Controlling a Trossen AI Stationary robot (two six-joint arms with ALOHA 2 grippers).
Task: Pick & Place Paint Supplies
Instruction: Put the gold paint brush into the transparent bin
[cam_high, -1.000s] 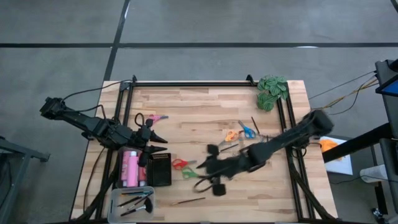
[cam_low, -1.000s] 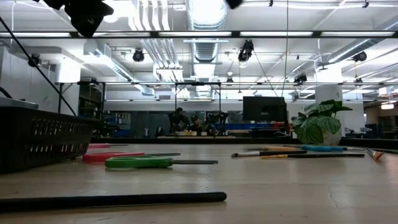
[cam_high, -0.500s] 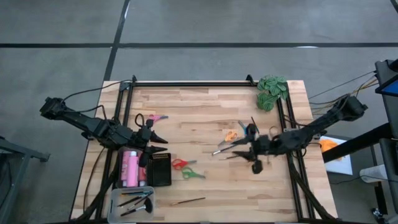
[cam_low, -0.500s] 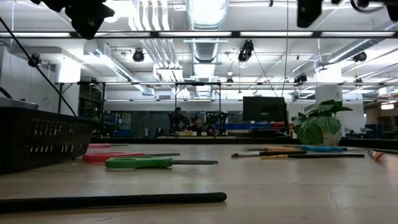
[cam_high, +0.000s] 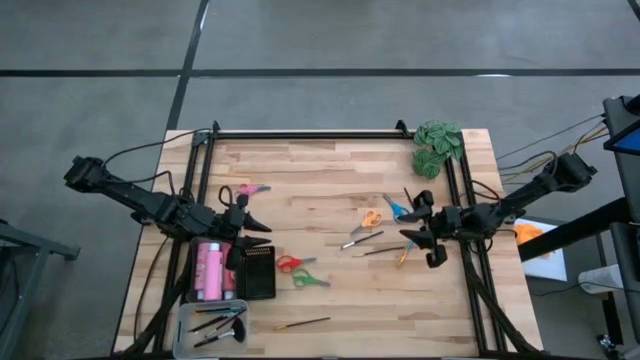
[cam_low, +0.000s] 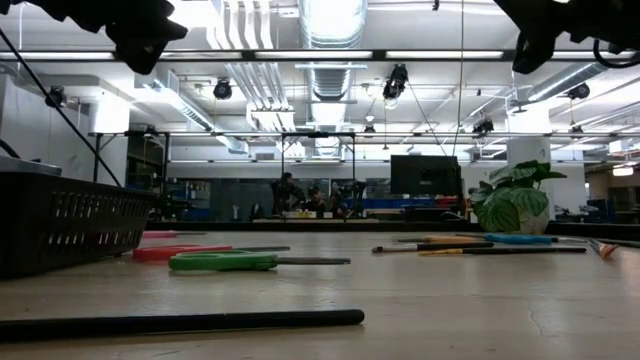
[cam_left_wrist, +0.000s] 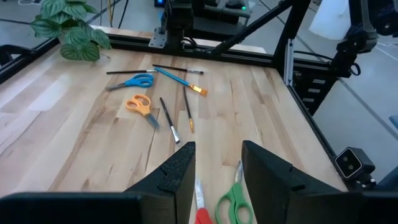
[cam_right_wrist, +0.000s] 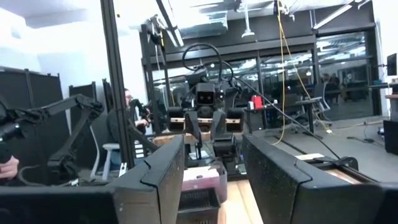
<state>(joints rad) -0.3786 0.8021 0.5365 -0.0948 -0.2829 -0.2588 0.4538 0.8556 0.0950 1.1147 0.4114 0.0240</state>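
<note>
- Your right gripper (cam_high: 418, 236) hangs at the table's (cam_high: 320, 170) 3 o'clock edge, fingers parted, empty.
- Your left gripper (cam_high: 252, 224) waits at 9 o'clock, fingers apart, empty.
- Orange scissors (cam_high: 371, 217) and blue scissors (cam_high: 396, 210) lie just left of the right gripper; red scissors (cam_high: 289, 263) and green scissors (cam_high: 309, 280) near centre.

Scissors (cam_high: 372, 217) left of right gripper (cam_high: 424, 234)
</note>
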